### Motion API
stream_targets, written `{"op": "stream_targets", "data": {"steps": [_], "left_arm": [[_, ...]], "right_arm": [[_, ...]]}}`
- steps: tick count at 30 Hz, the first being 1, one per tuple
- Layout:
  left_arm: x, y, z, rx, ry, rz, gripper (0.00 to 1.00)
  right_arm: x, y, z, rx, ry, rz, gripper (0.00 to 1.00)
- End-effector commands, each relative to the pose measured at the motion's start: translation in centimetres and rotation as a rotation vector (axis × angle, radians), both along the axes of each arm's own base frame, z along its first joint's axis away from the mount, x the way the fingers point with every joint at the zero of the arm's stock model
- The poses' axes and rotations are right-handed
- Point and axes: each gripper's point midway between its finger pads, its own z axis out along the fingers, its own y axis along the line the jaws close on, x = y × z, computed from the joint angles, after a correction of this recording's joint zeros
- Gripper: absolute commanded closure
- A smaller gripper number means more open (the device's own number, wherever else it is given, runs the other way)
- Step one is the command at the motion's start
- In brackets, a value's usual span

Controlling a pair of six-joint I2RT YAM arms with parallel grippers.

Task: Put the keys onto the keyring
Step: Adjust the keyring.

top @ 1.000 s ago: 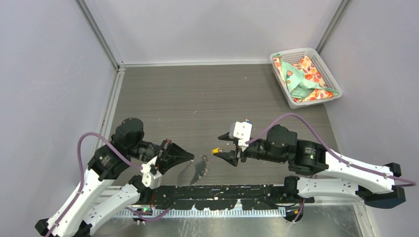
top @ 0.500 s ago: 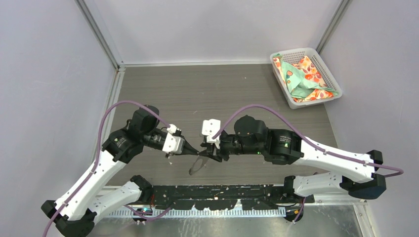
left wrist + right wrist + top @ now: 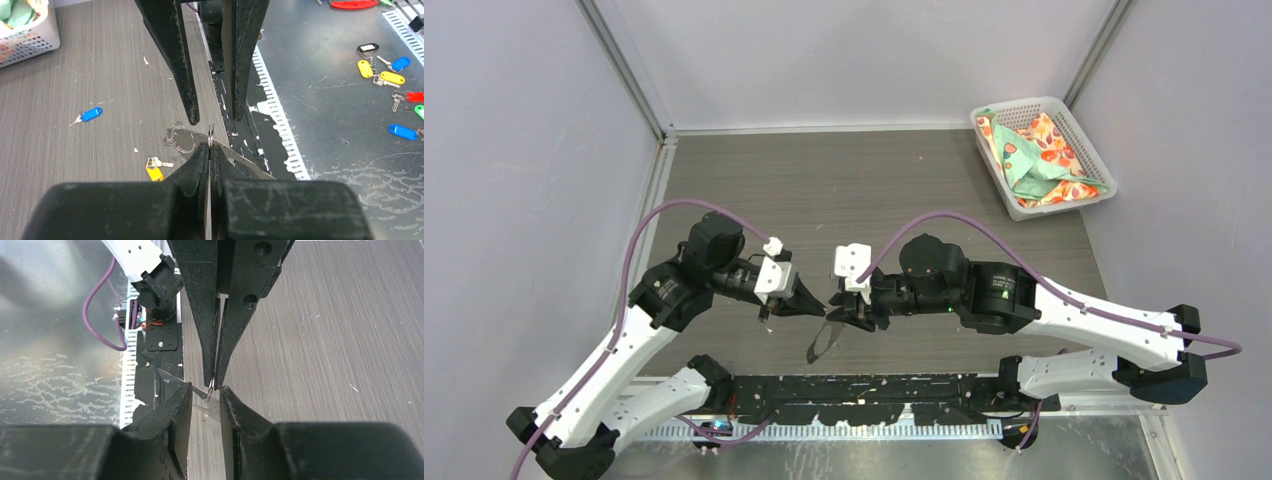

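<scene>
- Metal bench [image 3: 340, 125] in front of the table's [image 3: 824, 190] near edge carries loose spare tags [image 3: 392, 78] in yellow, blue, red and green, well apart from the arms.
- Above the table, close to the middle of its near edge, the two grippers meet tip to tip.
- Left gripper [image 3: 208, 147]: jaws pressed together, pinching the keyring [image 3: 821, 343] at its small metal fitting [image 3: 211, 135], which pokes out past the tips.
- From that pinch the keyring's grey loop droops towards the table.
- Right gripper [image 3: 206, 391]: jaws a narrow gap apart, tips on either side of the fitting and of the left tips. No contact with either shows.
- Yellow key [image 3: 154, 170] lies flat on the table, just beyond the meeting point, in neither gripper.
- Blue key [image 3: 90, 115] lies flat too, further in towards the far right corner, apart from the yellow one.
- Neither key is on the keyring.
- Far right corner: a white basket [image 3: 1016, 104] holding a patterned cloth [image 3: 1034, 160].
</scene>
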Motion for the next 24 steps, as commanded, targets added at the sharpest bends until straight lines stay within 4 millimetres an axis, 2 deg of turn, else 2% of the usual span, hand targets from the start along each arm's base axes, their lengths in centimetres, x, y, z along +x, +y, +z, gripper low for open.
{"op": "stream_targets", "data": {"steps": [1, 6, 15, 20, 23, 24], "left_arm": [[-0.7, -0.1, 3.0, -0.083, -0.052, -0.031, 1.00], [-0.7, -0.1, 3.1, -0.087, -0.055, -0.025, 1.00], [-1.1, -0.1, 3.6, -0.105, -0.048, -0.041, 1.00], [-1.5, 0.1, 3.8, -0.113, -0.047, -0.053, 1.00], [-1.6, 0.1, 4.0, -0.116, -0.051, -0.054, 1.00], [-1.6, 0.1, 4.0, -0.117, -0.053, -0.053, 1.00]], "right_arm": [[0.0, 0.3, 1.6, 0.066, 0.001, -0.009, 0.69], [-0.1, 0.6, 1.4, 0.061, 0.011, -0.002, 0.75], [0.5, 1.1, 1.0, 0.054, 0.014, -0.032, 0.77], [1.0, 1.4, 1.5, 0.087, 0.010, -0.058, 0.87], [0.9, 1.2, 1.1, 0.073, 0.012, -0.051, 0.99], [0.8, 1.2, 0.8, 0.064, 0.014, -0.048, 0.99]]}}
